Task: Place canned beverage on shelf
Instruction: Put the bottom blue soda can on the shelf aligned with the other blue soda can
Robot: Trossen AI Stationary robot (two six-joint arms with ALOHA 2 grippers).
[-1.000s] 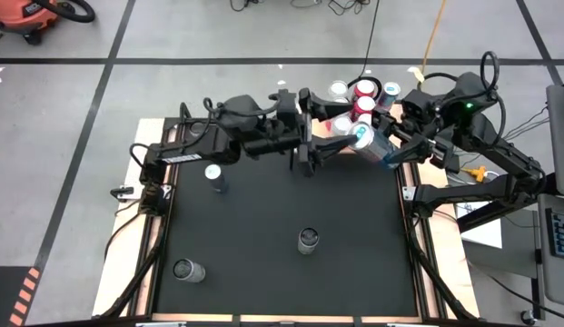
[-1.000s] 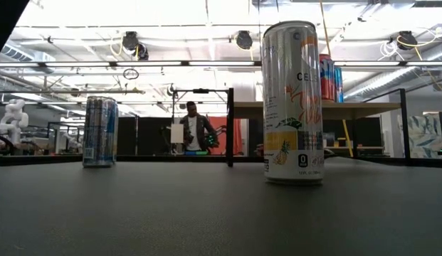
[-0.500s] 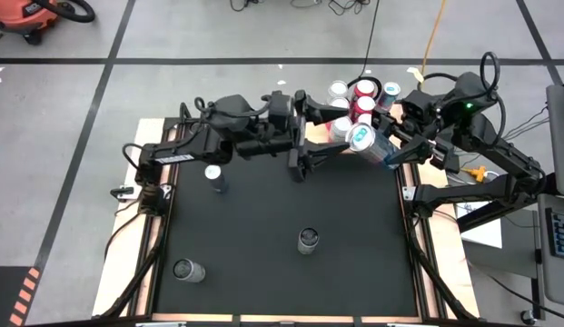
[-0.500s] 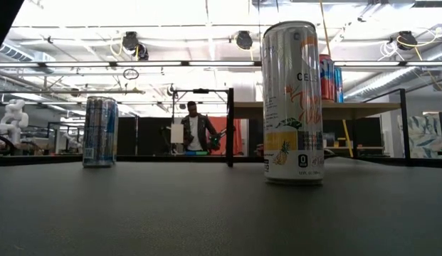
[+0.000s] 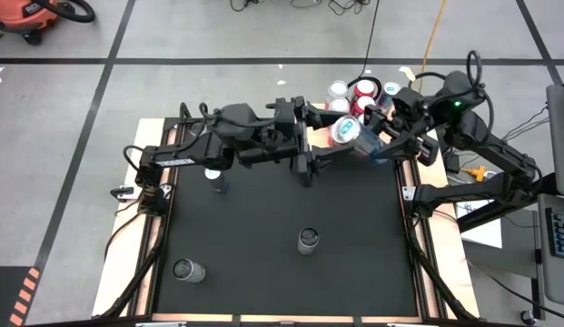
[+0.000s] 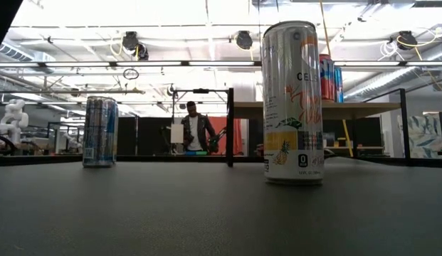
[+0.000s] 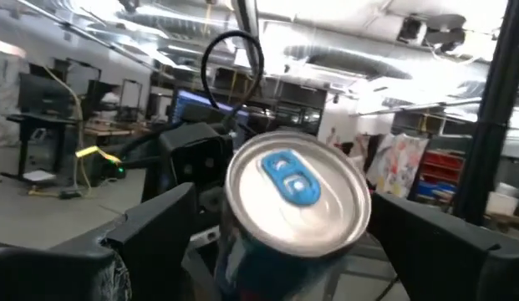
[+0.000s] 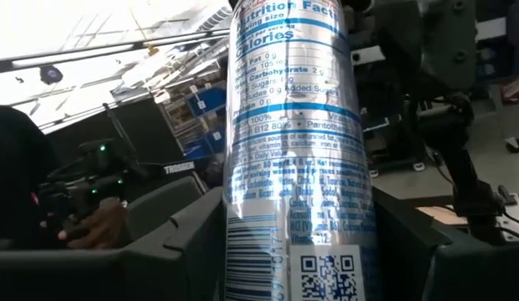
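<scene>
A slim silver-and-blue can [image 5: 352,136] is in the air at the table's far right, with my right gripper [image 5: 377,141] shut on it. Its silver top with a blue tab [image 7: 297,196] faces my left gripper [image 5: 327,132]. That gripper is open, with one finger on each side of the can's top end; I cannot tell whether they touch it. The shelf [image 5: 404,109], a light-wood board [image 6: 349,108] on a black frame, stands at the far right corner and carries several upright cans [image 5: 365,89]. My right gripper pinches the can's side walls [image 8: 242,251] between its two fingers [image 8: 180,230], on the half toward the can's bottom end. The fingers come roughly level from the table's right. The can is lifted clear of the table and tilted, its top toward the table's left.
Three more cans stand upright on the black mat: one at the left [image 5: 213,174], one at the middle [image 5: 308,240], one near the front left [image 5: 188,270]. A person [image 6: 194,129] stands in the room far behind the table.
My right gripper has brought the can a little toward the table's left, so its top now lies nearer my left gripper's open fingers. The can stays tilted and clear of the table.
</scene>
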